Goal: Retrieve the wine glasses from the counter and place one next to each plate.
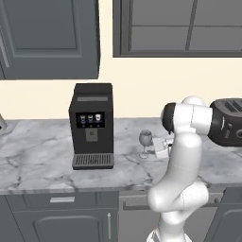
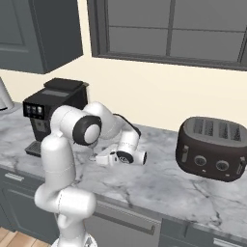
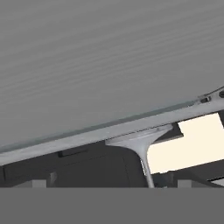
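Marble counter (image 1: 42, 156), one wine glass (image 1: 145, 143) standing by the coffee machine (image 1: 91, 125)
Gripper (image 1: 157, 147) is right beside the glass, jaws spread wide, holding nothing so far.

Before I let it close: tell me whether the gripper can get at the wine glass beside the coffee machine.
Probably yes. The gripper lies sideways, right beside the wine glass, jaws open, and the hand view shows the stem and foot close ahead. Nothing stands between them; the coffee machine is off to the far side.
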You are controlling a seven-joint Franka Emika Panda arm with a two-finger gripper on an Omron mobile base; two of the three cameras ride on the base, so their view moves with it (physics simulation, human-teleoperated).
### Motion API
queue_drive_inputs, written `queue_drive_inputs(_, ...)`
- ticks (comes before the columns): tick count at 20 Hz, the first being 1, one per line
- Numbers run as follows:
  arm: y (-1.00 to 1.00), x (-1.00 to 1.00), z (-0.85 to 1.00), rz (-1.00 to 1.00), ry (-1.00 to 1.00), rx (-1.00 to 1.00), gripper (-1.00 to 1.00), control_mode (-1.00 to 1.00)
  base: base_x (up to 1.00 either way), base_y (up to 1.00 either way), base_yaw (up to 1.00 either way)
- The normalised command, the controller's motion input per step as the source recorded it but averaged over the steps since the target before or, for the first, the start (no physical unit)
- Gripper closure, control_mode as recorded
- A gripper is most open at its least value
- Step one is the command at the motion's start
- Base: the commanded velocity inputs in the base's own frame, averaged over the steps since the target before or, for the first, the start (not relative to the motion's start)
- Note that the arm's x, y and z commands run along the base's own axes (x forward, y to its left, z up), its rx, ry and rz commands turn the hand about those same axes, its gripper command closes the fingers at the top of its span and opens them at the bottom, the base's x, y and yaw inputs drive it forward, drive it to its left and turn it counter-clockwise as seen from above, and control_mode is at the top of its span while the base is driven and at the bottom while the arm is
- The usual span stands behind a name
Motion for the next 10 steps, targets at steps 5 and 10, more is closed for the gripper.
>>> queue_drive_inputs(5, 0.09, 0.33, -0.21, 0.00, 0.00, 0.00, -1.00, -1.00, 0.00, 0.00, 0.00)
queue_drive_inputs(10, 0.11, 0.08, -0.13, 0.00, 0.00, 0.00, -1.00, -1.00, 0.00, 0.00, 0.00)
